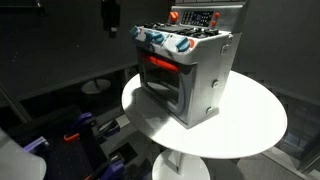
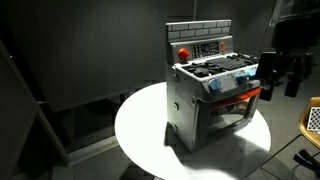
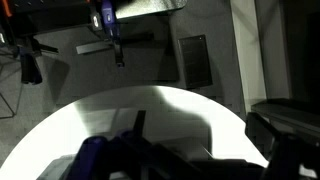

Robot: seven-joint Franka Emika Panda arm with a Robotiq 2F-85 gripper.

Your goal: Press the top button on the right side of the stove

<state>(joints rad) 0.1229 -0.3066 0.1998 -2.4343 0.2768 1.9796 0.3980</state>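
Observation:
The silver-grey toy stove (image 1: 195,85) stands on a round white table (image 1: 250,120) in both exterior views, and from the other side it shows its side wall (image 2: 185,115). Its oven glows red, blue-and-red knobs (image 1: 160,40) line the front, and a grey back panel (image 2: 200,47) carries buttons. My gripper (image 2: 281,85) hangs in the air in front of the knob side, apart from the stove and about level with its top. It looks open and empty. It shows as a dark shape at the top in an exterior view (image 1: 108,20). In the wrist view my gripper (image 3: 100,155) is a dark blur at the bottom.
The table (image 3: 150,110) has bare room around the stove. Blue and purple gear (image 1: 80,130) and a white disc (image 1: 95,87) lie on the dark floor. A pale basket-like object (image 2: 312,120) sits at the frame edge. A stand (image 3: 110,40) is on the floor.

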